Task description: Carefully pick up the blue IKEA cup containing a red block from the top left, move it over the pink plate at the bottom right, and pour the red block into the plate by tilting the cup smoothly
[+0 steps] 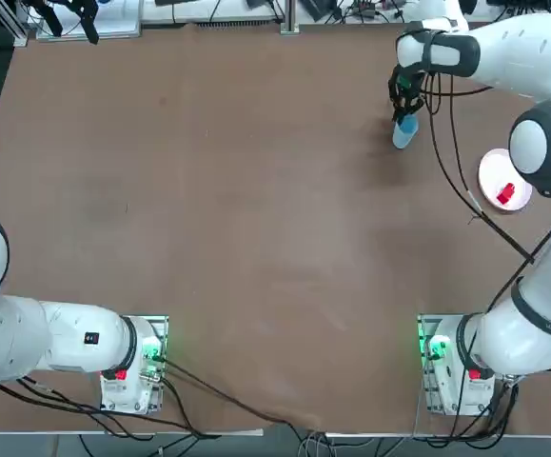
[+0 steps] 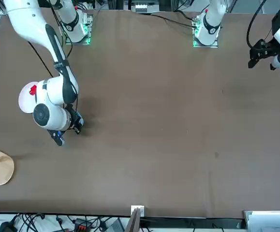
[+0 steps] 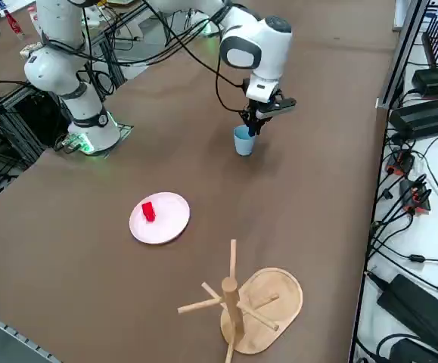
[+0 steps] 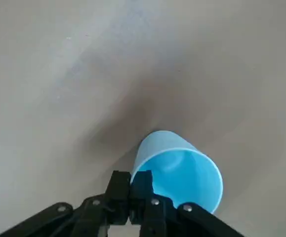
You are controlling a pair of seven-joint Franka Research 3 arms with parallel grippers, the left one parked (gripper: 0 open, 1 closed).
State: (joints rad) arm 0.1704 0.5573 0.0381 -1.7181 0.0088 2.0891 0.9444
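"So, where's your right gripper (image 4: 132, 180)?"
"Out toward the far side of the surface (image 3: 90, 227), away from the arm bases and well apart from the pink plate (image 3: 169, 227). Jaws nearly together, pinching the blue cup (image 4: 157, 143) by its wall near the rim, one finger inside, one outside."
"Why there?"
"Thin wall, so a narrow pinch does it; mouth stays uncovered, which should suit pouring. Nothing visible inside."
"Red block (image 3: 149, 212)?"
"On the plate, within its rim. I'd call the pour done; left to do, probably: set the cup down upright and let go."
"Base touching down?"
"Can't tell. I'd check before releasing, or it could tip."
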